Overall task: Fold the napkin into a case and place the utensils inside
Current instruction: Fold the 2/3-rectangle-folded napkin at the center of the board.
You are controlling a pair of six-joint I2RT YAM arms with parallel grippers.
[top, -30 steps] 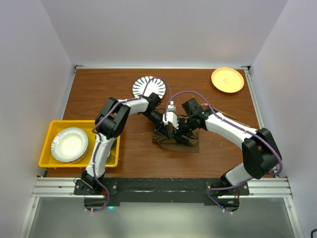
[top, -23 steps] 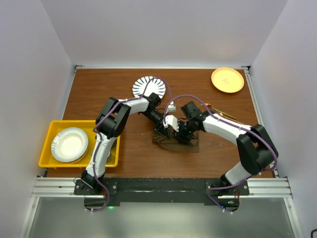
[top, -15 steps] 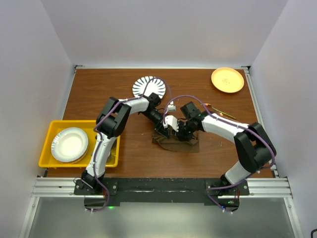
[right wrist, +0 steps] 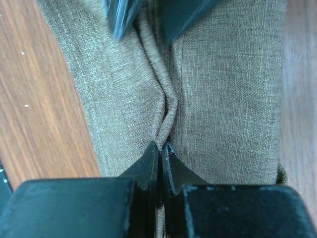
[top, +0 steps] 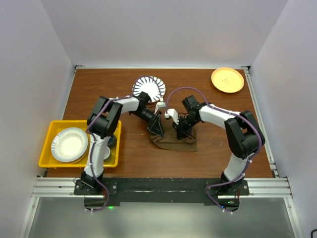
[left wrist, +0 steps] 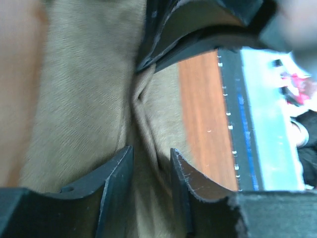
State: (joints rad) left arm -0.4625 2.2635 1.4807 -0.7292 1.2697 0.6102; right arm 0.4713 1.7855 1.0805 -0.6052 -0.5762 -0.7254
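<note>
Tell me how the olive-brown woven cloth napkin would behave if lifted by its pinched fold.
Probably floppy: the olive-brown woven cloth napkin puckers into a soft ridge where the right gripper pinches it, so it would likely drape and sag. It looks thin, so probably light. The coarse weave probably resists slipping.

Colours we see
Plain olive-brown napkin (top: 173, 143), reddish wood-grain table (top: 99, 94), black-and-white striped plate (top: 149, 84), orange plate (top: 227, 80), yellow tray (top: 74, 123).
</note>
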